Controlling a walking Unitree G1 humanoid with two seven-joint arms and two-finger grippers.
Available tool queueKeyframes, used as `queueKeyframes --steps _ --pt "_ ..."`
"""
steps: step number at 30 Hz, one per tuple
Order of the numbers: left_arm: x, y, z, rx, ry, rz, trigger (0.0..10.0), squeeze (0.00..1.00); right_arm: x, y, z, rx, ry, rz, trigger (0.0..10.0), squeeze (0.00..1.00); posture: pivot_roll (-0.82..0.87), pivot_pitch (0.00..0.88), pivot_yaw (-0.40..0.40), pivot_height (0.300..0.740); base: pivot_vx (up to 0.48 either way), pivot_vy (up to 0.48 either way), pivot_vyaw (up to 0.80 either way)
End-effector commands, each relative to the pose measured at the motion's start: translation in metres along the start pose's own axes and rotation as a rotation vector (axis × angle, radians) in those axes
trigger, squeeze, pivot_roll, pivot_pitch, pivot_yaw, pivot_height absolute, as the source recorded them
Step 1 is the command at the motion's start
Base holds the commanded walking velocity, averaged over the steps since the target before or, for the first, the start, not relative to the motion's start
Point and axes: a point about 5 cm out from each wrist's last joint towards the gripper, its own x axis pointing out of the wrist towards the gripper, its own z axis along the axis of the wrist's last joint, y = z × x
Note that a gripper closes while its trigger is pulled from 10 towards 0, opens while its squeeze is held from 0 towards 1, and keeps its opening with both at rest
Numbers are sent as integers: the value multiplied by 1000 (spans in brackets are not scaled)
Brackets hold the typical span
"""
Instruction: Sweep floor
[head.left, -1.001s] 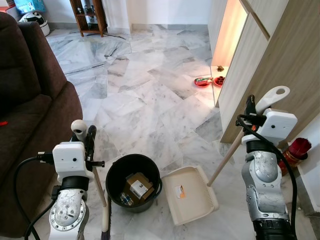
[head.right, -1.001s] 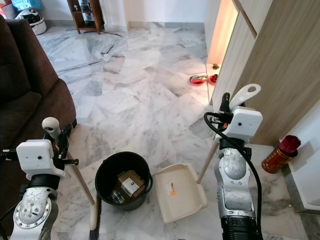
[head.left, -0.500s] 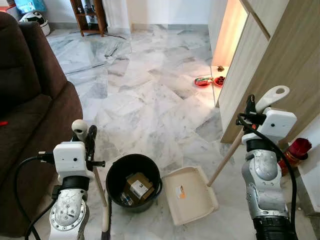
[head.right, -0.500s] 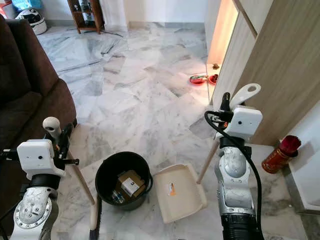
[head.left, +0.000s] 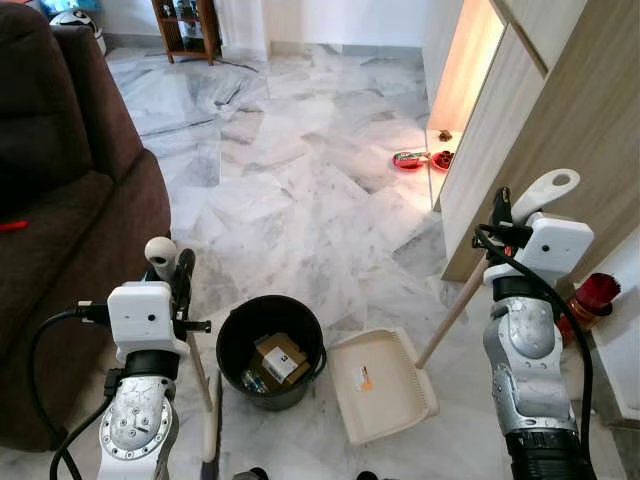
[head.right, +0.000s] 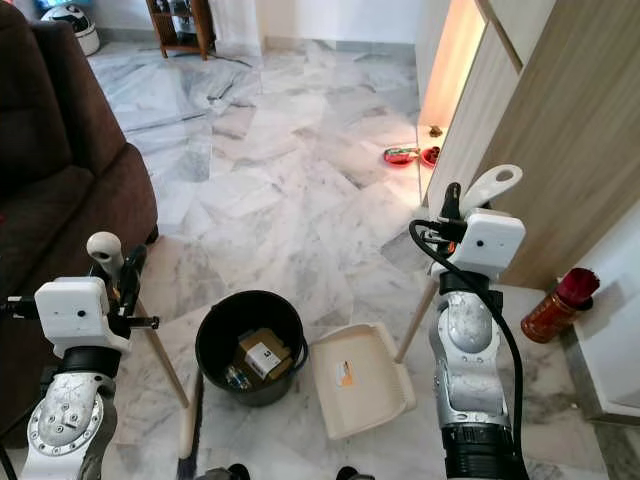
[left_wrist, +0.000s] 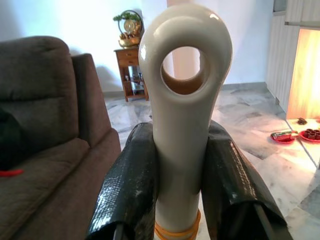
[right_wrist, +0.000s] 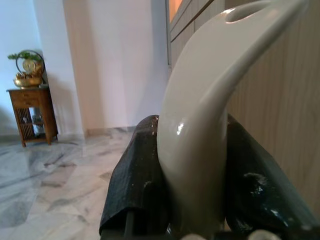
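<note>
1. Left pincer (left_wrist: 180, 175) is clamped on the upper end of the broom handle (head.left: 160, 252); both black fingers (left_wrist: 131, 185) press the pale shaft just under its ring-shaped tip.
2. Right pincer (right_wrist: 192, 170) is clamped on the curved top of the dustpan handle (head.left: 545, 190).
3. Landmark: the black bucket (head.left: 270, 345) on the marble floor (head.left: 300, 180), holding a small box and scraps.
4. Broom axis: the shaft slants down from the left pincer to the broom head (head.left: 211, 435), just left of the bucket.
5. Dustpan (head.left: 382, 385) lies flat on the floor just right of the bucket, its stick rising rightward to the right pincer.
6. Judgement: the left arm is nearer the bucket's left side; sweeping toward the dustpan must route around the bucket, which stands between the two.
</note>
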Motion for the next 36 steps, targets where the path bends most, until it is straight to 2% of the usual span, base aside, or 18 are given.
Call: queueKeyframes --steps 1,13,26,36 --pt "2 0 5 18 -34 -3 10000 0 3 -1 5 19 -31 -9 10000 0 29 100 18 740 -266 0 0" --pt "2 0 5 16 -32 -4 10000 0 1 4 3 30 -22 -2 10000 0 27 112 15 740 -265 0 0" --pt "3 -1 5 14 -35 -5 10000 0 1 2 0 32 -12 -4 10000 0 20 123 14 740 -266 0 0" --pt "6 -2 4 10 -40 -13 10000 0 -3 7 -2 66 1 12 10000 0 12 118 16 740 -266 0 0"
